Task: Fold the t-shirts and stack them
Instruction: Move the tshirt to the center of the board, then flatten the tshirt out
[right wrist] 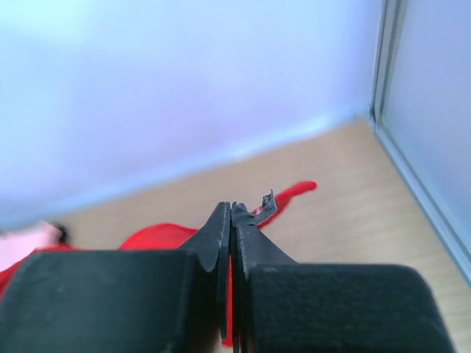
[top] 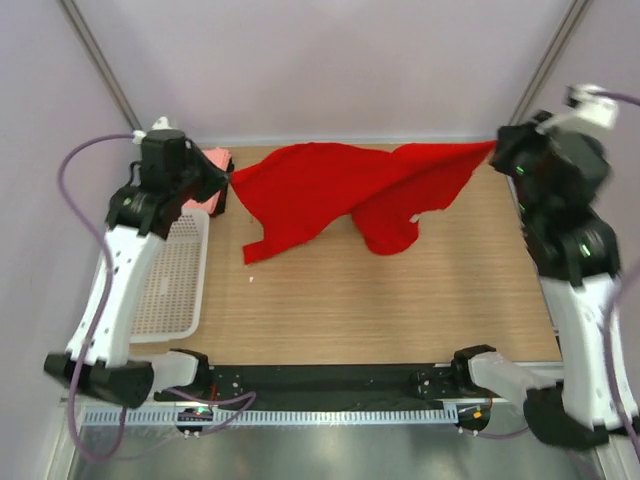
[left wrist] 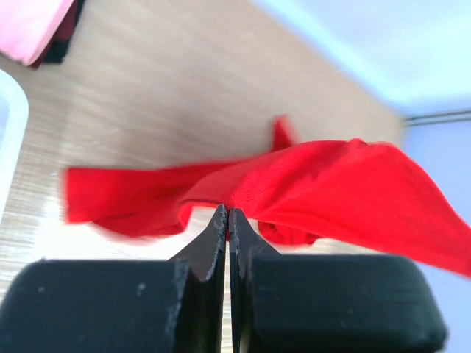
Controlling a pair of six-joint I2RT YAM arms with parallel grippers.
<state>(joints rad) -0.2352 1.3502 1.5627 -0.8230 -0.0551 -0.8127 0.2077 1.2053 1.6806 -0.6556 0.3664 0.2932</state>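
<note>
A bright red t-shirt point(top: 345, 190) hangs stretched across the far part of the wooden table, its lower folds sagging onto the wood. My left gripper point(top: 226, 182) is shut on its left end; in the left wrist view the cloth point(left wrist: 324, 191) is pinched at the fingertips point(left wrist: 228, 215). My right gripper point(top: 497, 152) is shut on its right end; in the right wrist view the red cloth point(right wrist: 158, 237) runs between the shut jaws point(right wrist: 231, 207). A folded salmon-pink shirt point(top: 212, 166) on a dark one lies at the far left, behind my left gripper, and also shows in the left wrist view point(left wrist: 33, 26).
A white plastic mesh basket point(top: 170, 280) stands along the table's left edge under my left arm. Purple walls and grey frame posts point(top: 100, 60) enclose the table on three sides. A black rail point(top: 330, 380) runs along the near edge.
</note>
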